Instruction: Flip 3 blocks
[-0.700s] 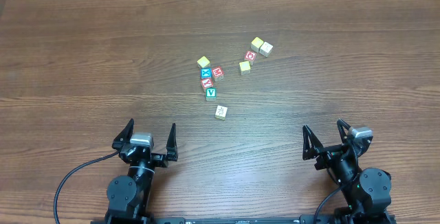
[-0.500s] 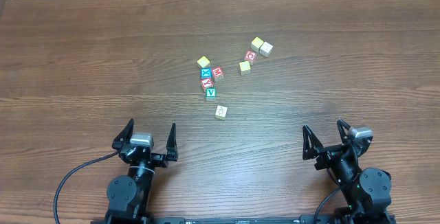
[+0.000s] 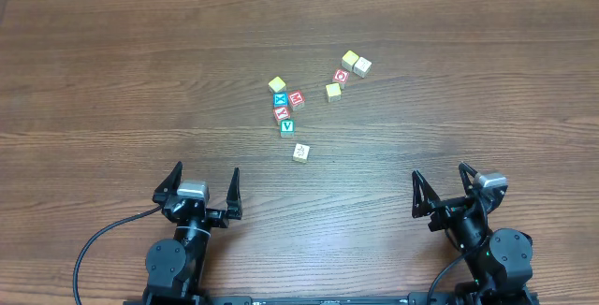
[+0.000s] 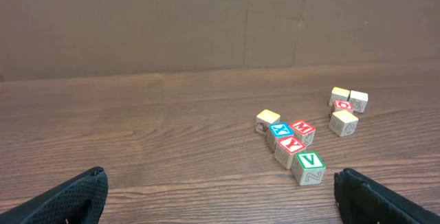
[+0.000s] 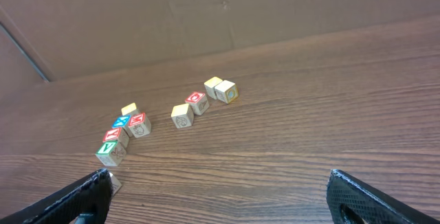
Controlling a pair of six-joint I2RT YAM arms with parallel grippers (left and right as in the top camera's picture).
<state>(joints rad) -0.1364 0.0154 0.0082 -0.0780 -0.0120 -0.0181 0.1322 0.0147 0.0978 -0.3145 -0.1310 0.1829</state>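
The cluster of small wooden blocks lies mid-table. The block with the green V is at the near end of a short row. A cream block with a faint yellowish mark sits alone just nearer; in the right wrist view it peeks from behind my finger. A pale yellow block is at the row's far end. My left gripper and right gripper stand open and empty at the near edge, well short of the blocks.
Red-lettered cubes and a blue-lettered cube sit in the same row. Further right lie a red O cube, two more yellow cubes and a cream one. A cardboard wall backs the table.
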